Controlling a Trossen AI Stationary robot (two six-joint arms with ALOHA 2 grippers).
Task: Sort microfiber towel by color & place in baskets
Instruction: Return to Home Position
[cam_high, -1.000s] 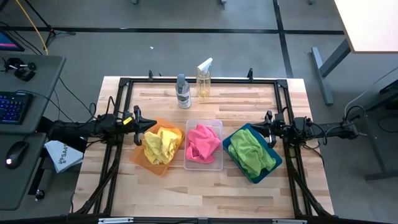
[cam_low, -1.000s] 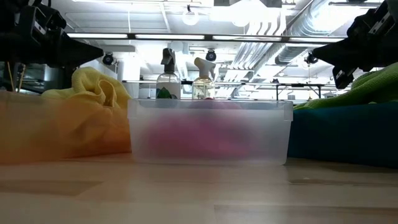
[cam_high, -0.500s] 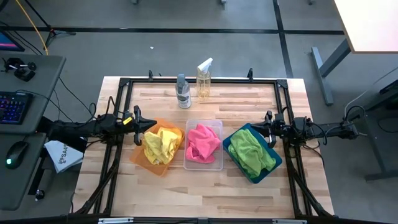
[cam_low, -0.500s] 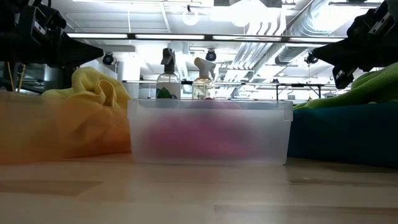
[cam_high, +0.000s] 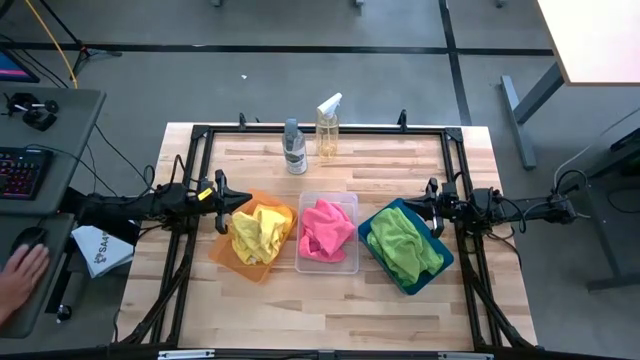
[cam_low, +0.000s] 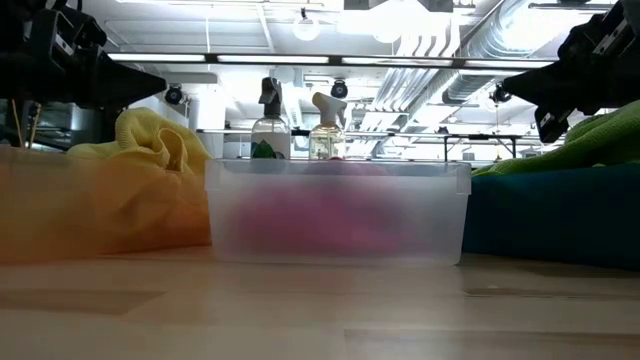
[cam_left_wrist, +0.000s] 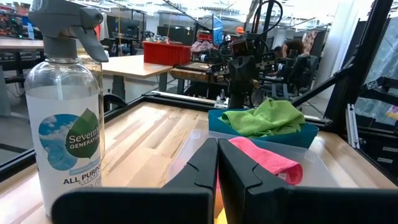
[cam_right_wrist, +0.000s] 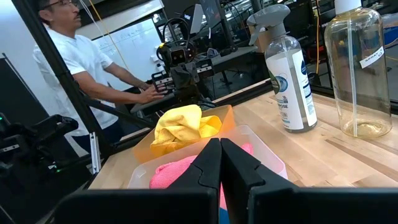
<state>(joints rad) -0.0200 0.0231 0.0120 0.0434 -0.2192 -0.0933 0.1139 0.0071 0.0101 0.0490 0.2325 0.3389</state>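
The wooden surface (cam_high: 320, 310) lies between the two arms. The left fingers (cam_left_wrist: 211, 152) are at its left side and the right fingers (cam_right_wrist: 213, 152) at its right side. Each pair is pressed together on nothing, and they point at one another.

Three baskets sit in a row between them. The orange basket (cam_high: 225, 258) is just ahead of the left fingers, its near corner almost under their tips. The teal basket (cam_high: 408, 288) is just ahead of the right fingers. The clear basket (cam_high: 327, 268) stands midway between both pairs.

Yellow towels (cam_high: 258, 232) are heaped in the orange basket, pink towels (cam_high: 325, 230) fill the clear one, and green towels (cam_high: 403, 250) fill the teal one.

Two spray bottles (cam_high: 295, 148) stand upright side by side, beyond the clear basket and well apart from either pair of fingers.

A person's hand (cam_high: 22, 275) rests on a side desk behind the left arm, far from its fingers.
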